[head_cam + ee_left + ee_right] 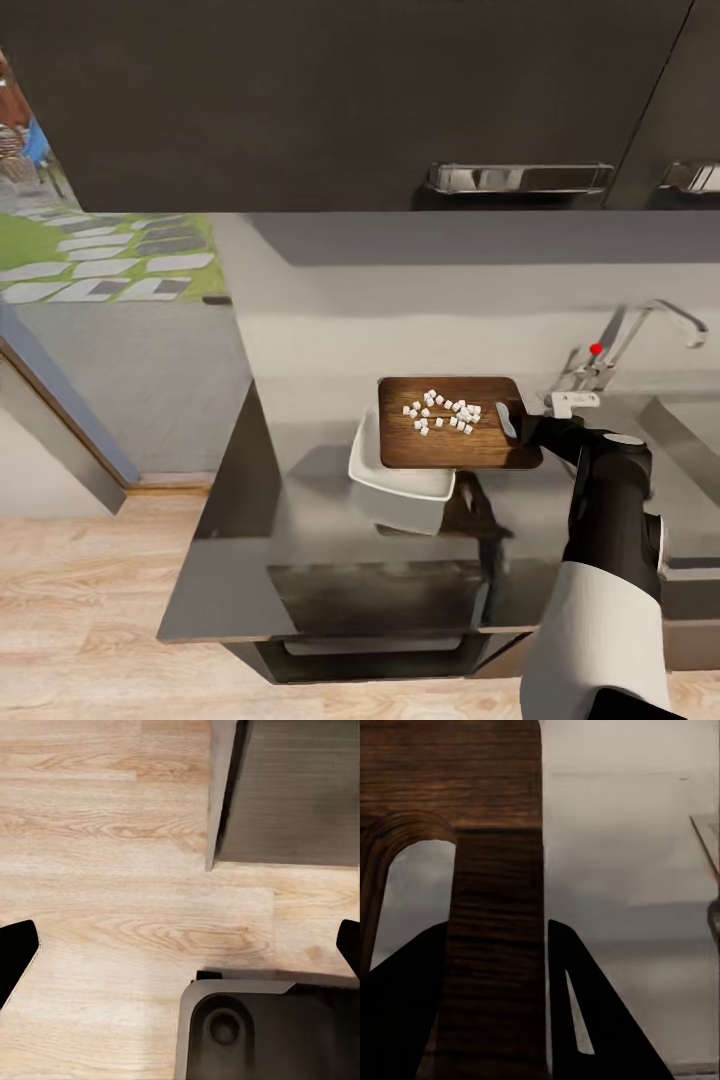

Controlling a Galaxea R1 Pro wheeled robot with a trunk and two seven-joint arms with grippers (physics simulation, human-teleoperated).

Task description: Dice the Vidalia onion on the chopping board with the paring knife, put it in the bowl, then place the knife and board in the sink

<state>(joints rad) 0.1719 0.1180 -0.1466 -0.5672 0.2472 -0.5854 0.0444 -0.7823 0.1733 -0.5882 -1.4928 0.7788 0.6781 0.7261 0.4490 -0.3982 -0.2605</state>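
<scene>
Right gripper (pixel 522 420) clamped — left gripper (pixel 180 945) spread wide

We can read no text, label, brand, number or sign on anything in these views.

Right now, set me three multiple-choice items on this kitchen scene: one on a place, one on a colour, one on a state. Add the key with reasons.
1. Where are the little white onion chunks?
A. on the brown wooden chopping board
B. in the grey sink
C. on the floor

2. What colour is the knob on the chrome tap?
A. blue
B. red
C. green

3. What is the right end effector doing?
A. hanging open
B. gripping the bowl
C. clamped on the board's handle

Key: 1 A, the chunks lie on the brown wooden chopping board, held over the white square bowl. 2 B, a red dot shows on the tap. 3 C, its fingers flank the wooden handle.
</scene>
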